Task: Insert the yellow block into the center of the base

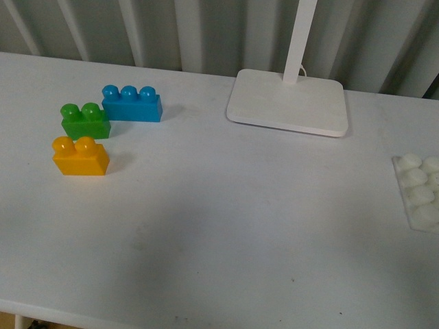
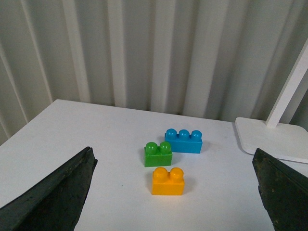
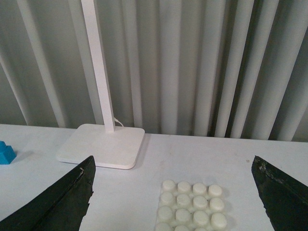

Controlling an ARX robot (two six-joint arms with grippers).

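The yellow block [image 1: 81,156] stands upright on the white table at the left, studs up; it also shows in the left wrist view [image 2: 168,181]. The white studded base [image 1: 419,190] lies flat at the right edge of the front view, partly cut off; it also shows in the right wrist view [image 3: 191,205]. My left gripper [image 2: 175,192] is open and empty, hanging above and short of the yellow block. My right gripper [image 3: 173,192] is open and empty, above and short of the base. Neither arm shows in the front view.
A green two-stud brick [image 1: 85,120] stands just behind the yellow block, and a blue three-stud brick [image 1: 132,103] stands behind that. A white lamp foot [image 1: 289,101] with a pole stands at the back centre. A pleated curtain runs behind the table.
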